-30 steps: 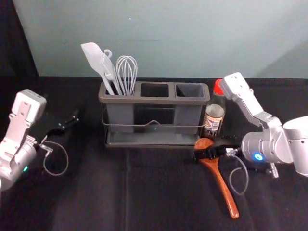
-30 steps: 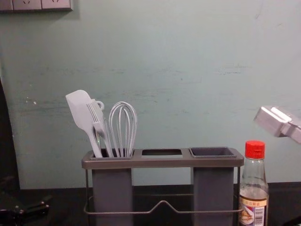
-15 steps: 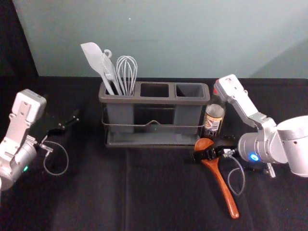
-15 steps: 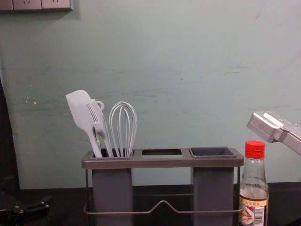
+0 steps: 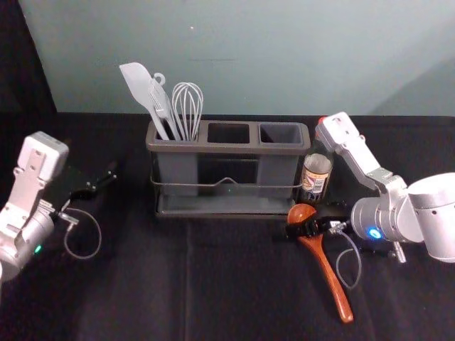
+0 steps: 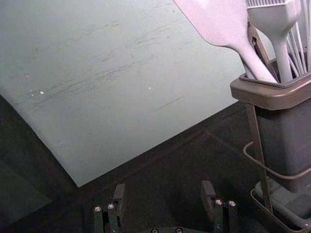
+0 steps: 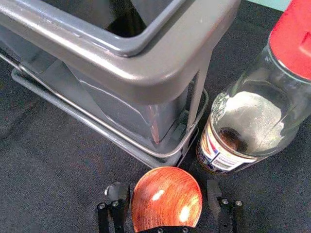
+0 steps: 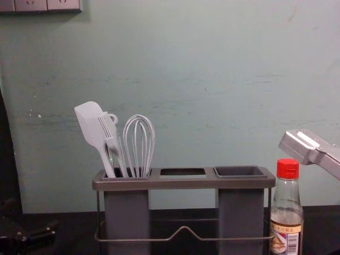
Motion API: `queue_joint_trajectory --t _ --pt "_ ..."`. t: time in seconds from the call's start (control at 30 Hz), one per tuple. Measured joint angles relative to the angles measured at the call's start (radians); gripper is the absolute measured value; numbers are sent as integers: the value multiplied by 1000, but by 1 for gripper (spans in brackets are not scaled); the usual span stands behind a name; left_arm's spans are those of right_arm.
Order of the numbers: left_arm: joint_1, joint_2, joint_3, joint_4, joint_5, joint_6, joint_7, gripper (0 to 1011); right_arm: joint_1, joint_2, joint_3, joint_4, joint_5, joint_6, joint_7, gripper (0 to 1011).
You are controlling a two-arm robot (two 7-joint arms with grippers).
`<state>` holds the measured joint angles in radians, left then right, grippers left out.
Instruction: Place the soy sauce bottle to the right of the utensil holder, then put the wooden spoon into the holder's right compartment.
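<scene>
- The right gripper (image 5: pixel 304 227) is reaching in from the right and hovering low over the near side of the holder's right end, its jaws standing apart on either side of the spoon's bowl; whether either jaw is touching the wood, one cannot tell.
- The wooden spoon (image 5: pixel 328 273) is lying on the dark cloth (image 5: pixel 242 284), its bowl pointing to the far side, just beside the holder's near right corner, and its handle slanting nearer and to the right.
- The soy sauce bottle (image 5: pixel 316 174) is standing upright just beside the right end of the holder, its red cap (image 8: pixel 287 169) rising a little above the holder's rim in the chest view.
- Part of the right arm (image 5: pixel 355 153) is passing in front of the bottle's cap in the head view.
- The utensil holder (image 5: pixel 227 148) is standing upright near the wall (image 5: pixel 284 57), its left compartment holding a pale spatula (image 5: pixel 142 89), a brush (image 6: pixel 274 19) and a whisk (image 5: pixel 188 106), all leaning out above the rim.
- The left gripper (image 5: pixel 106 180) is hanging idle to the left of the holder, its jaws spread wide with a gap between them.
</scene>
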<state>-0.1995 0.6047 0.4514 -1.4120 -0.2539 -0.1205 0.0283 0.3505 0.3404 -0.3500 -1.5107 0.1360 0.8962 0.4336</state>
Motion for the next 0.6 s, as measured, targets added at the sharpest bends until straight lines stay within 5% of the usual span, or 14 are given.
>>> queue_joint_trajectory --t 0.23,0.43,0.6 --pt "0 0 0 0 0 0 0 1000 0 -2 1 6 -6 -9 8 995" --pt "0 0 0 0 0 0 0 1000 -1 -5 3 7 -13 -9 8 850" --pt "0 0 0 0 0 0 0 1000 -18 -3 15 -31 -16 4 7 843"
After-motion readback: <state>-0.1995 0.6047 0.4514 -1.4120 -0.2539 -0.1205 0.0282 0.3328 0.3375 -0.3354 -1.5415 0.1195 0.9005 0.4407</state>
